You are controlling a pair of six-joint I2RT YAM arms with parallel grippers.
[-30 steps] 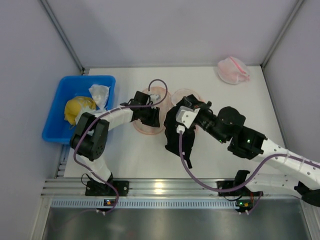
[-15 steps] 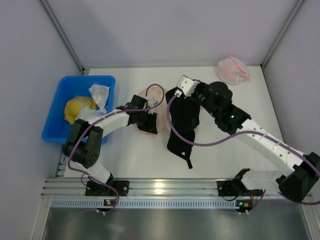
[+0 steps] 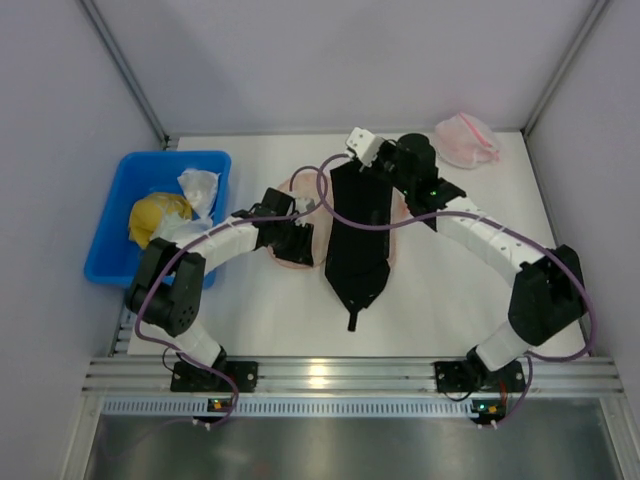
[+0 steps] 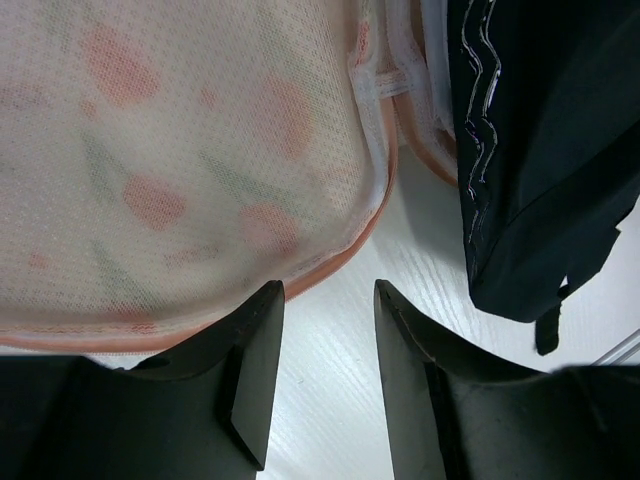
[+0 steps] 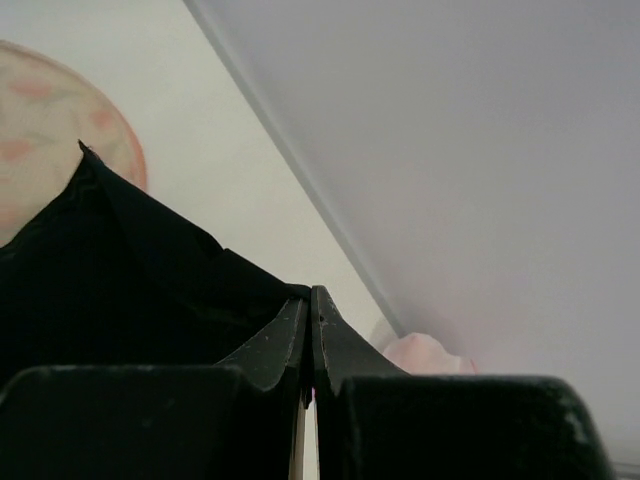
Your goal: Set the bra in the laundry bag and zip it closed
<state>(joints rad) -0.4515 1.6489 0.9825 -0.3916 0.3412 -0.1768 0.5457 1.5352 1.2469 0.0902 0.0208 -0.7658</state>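
The black bra hangs stretched lengthwise over the middle of the peach mesh laundry bag, its tail strap trailing toward the near edge. My right gripper is shut on the bra's far end, raised near the back of the table; in the right wrist view the closed gripper pinches black bra fabric, with the bag beyond. My left gripper is open and empty at the bag's left half. In the left wrist view it is over bare table beside the bag's rim, the bra to the right.
A blue bin at the left holds a yellow cloth lump and a white cloth bundle. A pink-and-white mesh bundle lies at the back right corner, also in the right wrist view. Grey walls enclose the table.
My right gripper has carried the bra from the table's middle toward the back, lowering and stretching it over the bag. My left gripper has barely shifted along the bag.
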